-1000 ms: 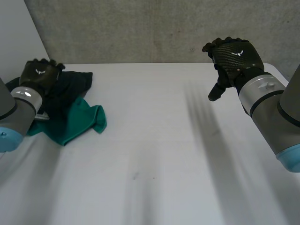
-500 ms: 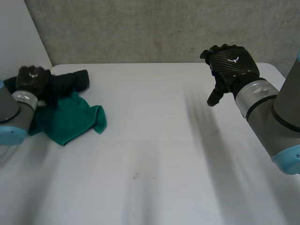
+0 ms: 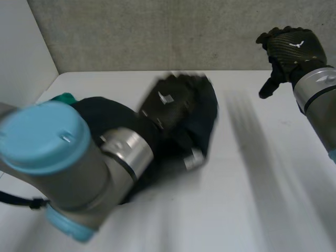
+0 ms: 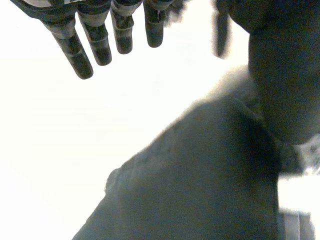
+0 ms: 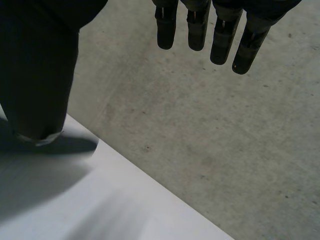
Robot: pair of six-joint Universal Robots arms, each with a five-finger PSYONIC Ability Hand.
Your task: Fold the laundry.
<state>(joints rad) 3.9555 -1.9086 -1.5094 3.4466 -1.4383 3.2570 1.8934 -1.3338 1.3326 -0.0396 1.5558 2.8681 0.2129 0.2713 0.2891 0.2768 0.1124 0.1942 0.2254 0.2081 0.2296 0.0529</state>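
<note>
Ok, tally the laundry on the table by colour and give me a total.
Dark cloth: 1
Green cloth: 1
Total: 2

Bright light washes the table (image 4: 45, 150) out white beneath the left hand (image 4: 100, 42).
</note>
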